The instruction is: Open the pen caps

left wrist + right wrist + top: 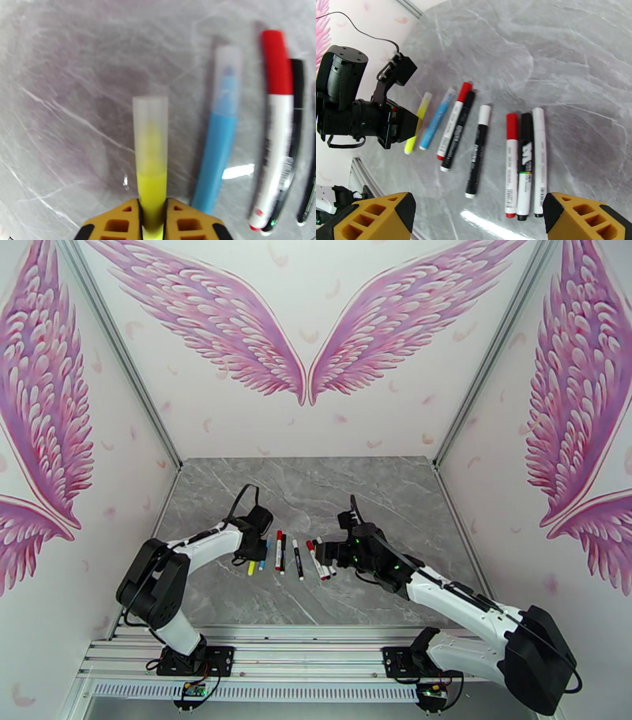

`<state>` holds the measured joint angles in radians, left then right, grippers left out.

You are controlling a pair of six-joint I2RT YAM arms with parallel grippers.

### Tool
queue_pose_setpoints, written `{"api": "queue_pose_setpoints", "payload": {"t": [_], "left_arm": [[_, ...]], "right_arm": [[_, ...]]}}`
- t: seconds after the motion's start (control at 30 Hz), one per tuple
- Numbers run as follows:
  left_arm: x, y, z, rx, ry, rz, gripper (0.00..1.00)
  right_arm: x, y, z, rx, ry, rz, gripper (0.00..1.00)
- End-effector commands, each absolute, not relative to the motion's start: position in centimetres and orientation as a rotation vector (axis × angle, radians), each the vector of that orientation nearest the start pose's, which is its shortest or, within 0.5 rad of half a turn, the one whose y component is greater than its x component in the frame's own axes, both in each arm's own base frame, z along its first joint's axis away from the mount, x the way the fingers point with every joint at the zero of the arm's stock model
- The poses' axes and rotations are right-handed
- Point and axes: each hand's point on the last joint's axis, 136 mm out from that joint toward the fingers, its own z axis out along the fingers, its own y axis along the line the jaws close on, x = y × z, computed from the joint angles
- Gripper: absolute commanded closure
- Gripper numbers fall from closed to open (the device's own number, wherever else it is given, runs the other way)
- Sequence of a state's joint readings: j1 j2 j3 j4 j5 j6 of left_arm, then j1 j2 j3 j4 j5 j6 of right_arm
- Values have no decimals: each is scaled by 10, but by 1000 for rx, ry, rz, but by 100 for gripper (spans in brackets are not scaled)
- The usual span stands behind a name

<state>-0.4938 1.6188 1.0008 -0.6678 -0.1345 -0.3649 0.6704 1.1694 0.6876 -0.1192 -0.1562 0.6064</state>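
The left gripper (152, 215) is closed tight on the barrel of the yellow pen (152, 185), whose frosted cap (150, 126) is on and points to 12 o'clock, with the blue pen (219, 158) on the tabletop (71, 118) just at its 3 o'clock. The right gripper (478, 219) stands wide apart, holding nothing, with a red-capped pen (511, 165) lying toward its 1 o'clock.

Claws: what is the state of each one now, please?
Left claw: closed on the yellow pen.
Right claw: open, holding nothing.
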Motion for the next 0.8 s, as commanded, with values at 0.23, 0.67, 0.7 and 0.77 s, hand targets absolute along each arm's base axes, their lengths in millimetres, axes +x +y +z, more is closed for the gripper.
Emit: {"api": "queue_pose_setpoints", "payload": {"t": [0.23, 0.67, 0.7, 0.77], "left_arm": [[306, -221, 135, 452, 2525, -629, 90], [274, -277, 176, 680, 2388, -964, 88], [274, -278, 177, 683, 2382, -970, 88], [272, -279, 180, 691, 2375, -978, 88]], "right_arm": [[282, 284, 213, -50, 2243, 1218, 33], [307, 308, 215, -30, 2275, 1280, 49], [309, 308, 214, -23, 2279, 1275, 49], [311, 306, 210, -1, 2292, 1256, 49]]}}
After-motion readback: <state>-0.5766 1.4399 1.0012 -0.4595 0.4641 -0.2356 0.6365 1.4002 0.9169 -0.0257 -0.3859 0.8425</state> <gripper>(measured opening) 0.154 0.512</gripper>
